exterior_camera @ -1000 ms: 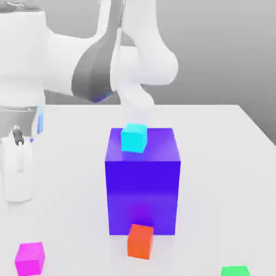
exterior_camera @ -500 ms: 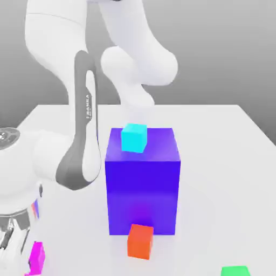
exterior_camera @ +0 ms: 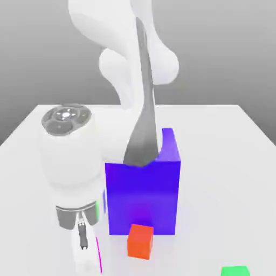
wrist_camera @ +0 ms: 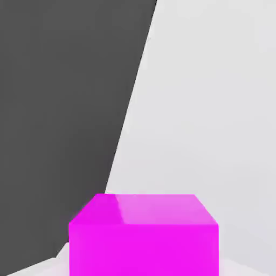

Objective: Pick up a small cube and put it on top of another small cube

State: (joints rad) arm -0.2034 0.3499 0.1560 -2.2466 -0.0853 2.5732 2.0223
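Observation:
The small cube (exterior_camera: 99, 257) is magenta-pink. In the exterior view it shows as a thin sliver beside the white fingers, low at the exterior view's left of centre, by the table's near edge. My gripper (exterior_camera: 90, 263) points down and is shut on it. The hand view has the small cube (wrist_camera: 143, 237) very close, with the white table behind it and a dark floor past the table's edge. An orange-red cube (exterior_camera: 140, 241) rests on the table just to the exterior view's right of my gripper.
A big blue-violet block (exterior_camera: 143, 194) stands mid-table, right behind the orange-red cube and close to my hand. My arm's dark link leans across its top. A green cube (exterior_camera: 235, 271) lies at the near right edge of the white table (exterior_camera: 226, 161).
The hand dropped to the magenta cube at the near left, shut on it, and has carried it toward the exterior view's right. My arm now covers the top of the blue-violet block.

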